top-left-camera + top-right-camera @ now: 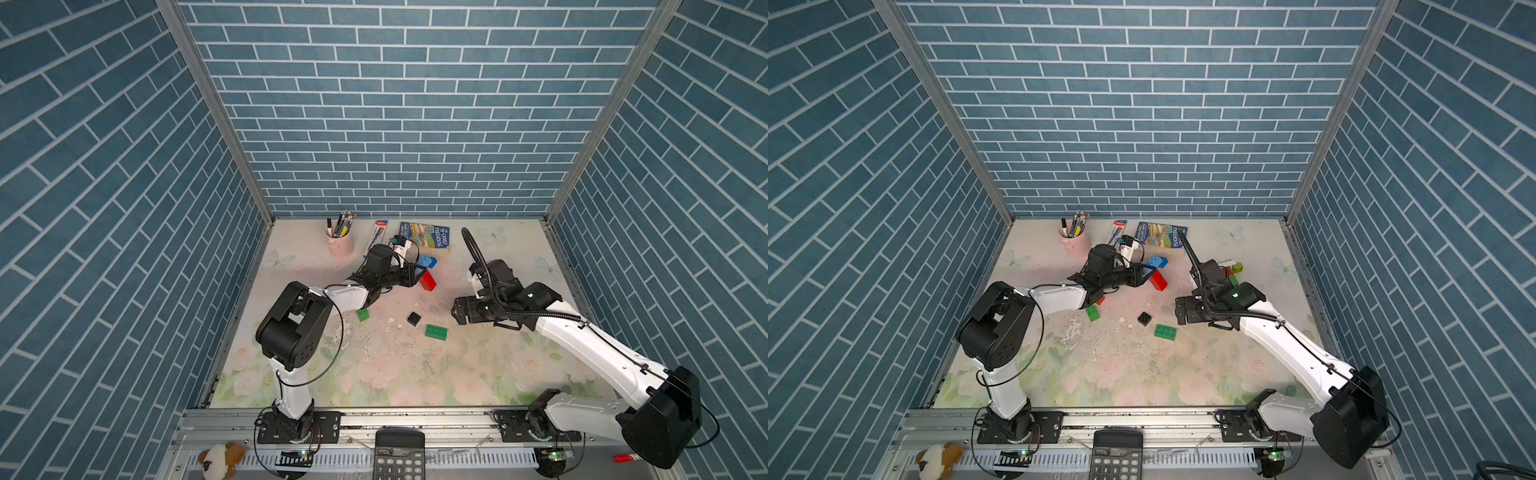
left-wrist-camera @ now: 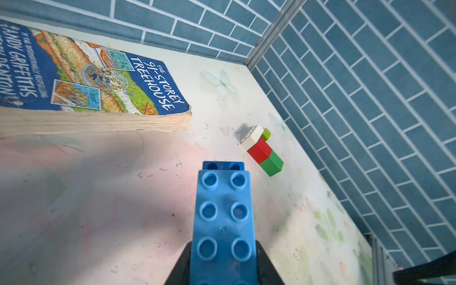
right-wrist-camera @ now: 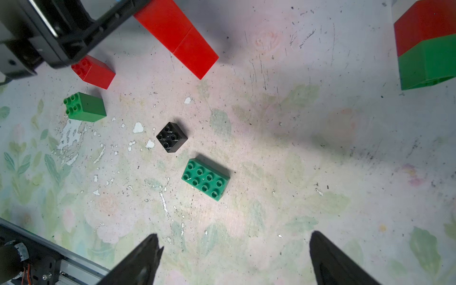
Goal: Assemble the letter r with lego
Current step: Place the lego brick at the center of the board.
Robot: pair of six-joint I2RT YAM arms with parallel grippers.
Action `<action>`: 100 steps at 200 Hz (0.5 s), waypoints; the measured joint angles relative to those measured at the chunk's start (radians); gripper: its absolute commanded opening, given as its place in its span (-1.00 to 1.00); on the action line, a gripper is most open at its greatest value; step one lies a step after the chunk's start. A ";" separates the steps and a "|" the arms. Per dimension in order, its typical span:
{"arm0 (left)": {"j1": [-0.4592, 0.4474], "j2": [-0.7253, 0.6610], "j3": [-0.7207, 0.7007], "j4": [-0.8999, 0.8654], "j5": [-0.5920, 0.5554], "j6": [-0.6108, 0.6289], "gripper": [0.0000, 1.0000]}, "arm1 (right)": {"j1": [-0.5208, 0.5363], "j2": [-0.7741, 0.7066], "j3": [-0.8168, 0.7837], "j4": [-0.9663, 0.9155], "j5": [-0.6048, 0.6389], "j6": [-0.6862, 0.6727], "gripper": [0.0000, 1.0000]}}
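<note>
Above scuffed floral tabletop (image 3: 296,148), left pincer (image 2: 223,244) tight around oblong studded blue brick (image 2: 223,204), right pincer (image 3: 234,235) agape.

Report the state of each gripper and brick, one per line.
left gripper: shut on blue brick
right gripper: open, empty
black brick: studs up
long green brick: studs up
small green brick: on its side
small red brick: on its side
red pair: joined, beside left gripper
mixed stack: joined, on its side

My left arm (image 1: 345,294) reaching forward and low, left gripper (image 1: 420,275) pinched tight on a blue brick (image 2: 223,217), right arm (image 1: 582,337) angled inward, right gripper (image 3: 234,236) hanging, jaws spread wide, empty I think
</note>
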 measured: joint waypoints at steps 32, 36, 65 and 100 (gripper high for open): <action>0.000 -0.001 -0.001 0.062 0.009 -0.112 -0.30 | 0.000 0.024 -0.067 0.130 -0.017 -0.027 0.78; 0.000 -0.001 -0.001 0.067 0.009 -0.124 -0.30 | 0.000 0.034 -0.071 0.151 -0.018 -0.034 0.78; 0.000 -0.001 -0.014 0.105 0.014 -0.198 -0.30 | 0.000 0.107 -0.074 0.272 -0.025 -0.082 0.78; -0.003 -0.001 -0.034 0.133 0.021 -0.255 -0.30 | 0.000 0.190 -0.043 0.334 -0.027 -0.142 0.77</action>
